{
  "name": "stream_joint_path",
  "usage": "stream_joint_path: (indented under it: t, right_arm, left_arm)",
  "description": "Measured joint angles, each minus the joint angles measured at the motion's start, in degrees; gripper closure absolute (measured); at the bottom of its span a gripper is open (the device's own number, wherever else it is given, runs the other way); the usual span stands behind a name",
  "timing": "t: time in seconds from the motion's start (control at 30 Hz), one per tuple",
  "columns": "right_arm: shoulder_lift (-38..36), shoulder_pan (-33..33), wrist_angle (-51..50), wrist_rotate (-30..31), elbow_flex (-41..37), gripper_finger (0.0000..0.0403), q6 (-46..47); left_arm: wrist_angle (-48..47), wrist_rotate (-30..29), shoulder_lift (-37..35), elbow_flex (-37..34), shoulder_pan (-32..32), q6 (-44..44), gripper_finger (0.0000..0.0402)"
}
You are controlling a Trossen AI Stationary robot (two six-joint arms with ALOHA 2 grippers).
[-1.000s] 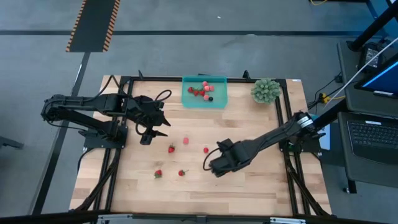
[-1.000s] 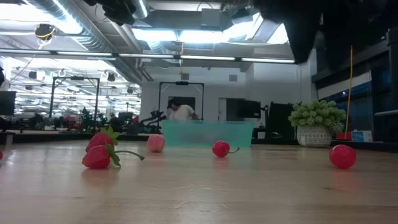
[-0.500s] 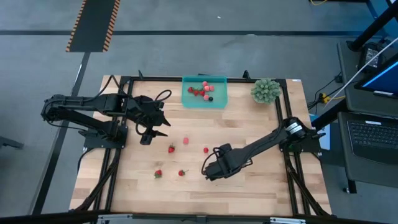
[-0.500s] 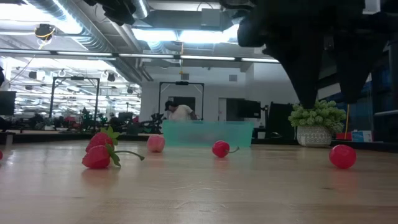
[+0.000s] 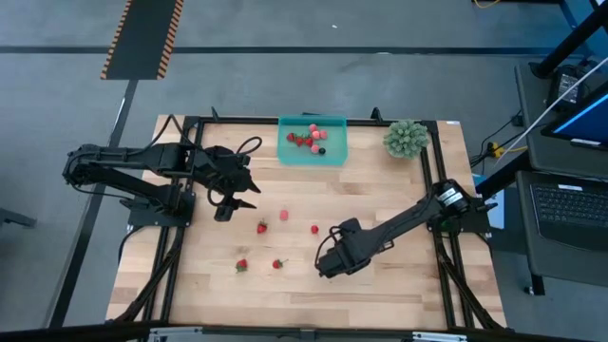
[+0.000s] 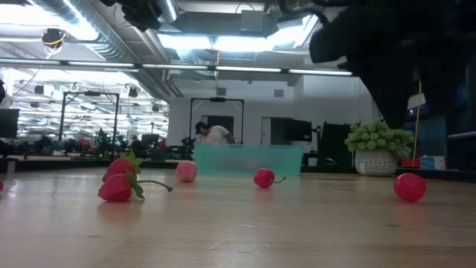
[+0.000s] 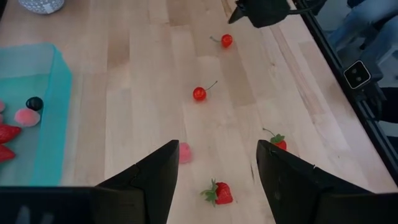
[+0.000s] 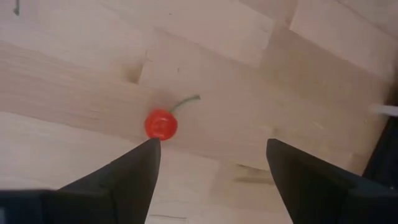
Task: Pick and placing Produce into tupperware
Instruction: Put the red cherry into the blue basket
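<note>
Red cherry with stem [image 8: 161, 124] lies on the wooden table [image 5: 399, 285] just ahead of the right gripper [image 5: 325, 265], fingers spread, nothing between them. Other loose produce: strawberry [image 5: 261, 227], pink piece [image 5: 284, 215], cherry [image 5: 314, 228], two strawberries [image 5: 241, 265] toward the near edge. Teal tupperware [image 5: 289, 154] at the far edge holds several pieces. Left gripper [image 5: 249, 196] hovers near the left side, fingers apart, empty.
</note>
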Motion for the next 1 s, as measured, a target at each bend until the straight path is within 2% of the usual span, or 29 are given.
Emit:
stream_joint_path:
  t: [0.1, 0.23, 0.43, 0.63, 1.0]
  right_arm:
    - [-1.0, -1.1, 0.4, -3.5, -3.2, 0.0108, -2.2]
    - [-5.0, -2.5, 6.2, -8.1, -10.6, 0.0108, -3.0]
    - [-11.2, -2.6, 27.7, -5.4, -19.7, 0.0108, -3.3]
    - [-10.3, -2.6, 41.1, -5.0, -24.9, 0.0108, -2.9]
    - [-10.4, -2.6, 44.5, -3.3, -25.5, 0.0108, -2.7]
  left_arm:
    - [0.0, 0.1, 0.0, 0.0, 0.0, -0.2, 0.0194]
    - [0.0, 0.1, 0.0, 0.0, 0.0, -0.5, 0.0194]
    - [0.0, 0.1, 0.0, 0.0, 0.0, -0.5, 0.0194]
    - [0.0, 0.1, 0.0, 0.0, 0.0, -0.6, 0.0194]
    - [0.0, 0.1, 0.0, 0.0, 0.0, -0.5, 0.0194]
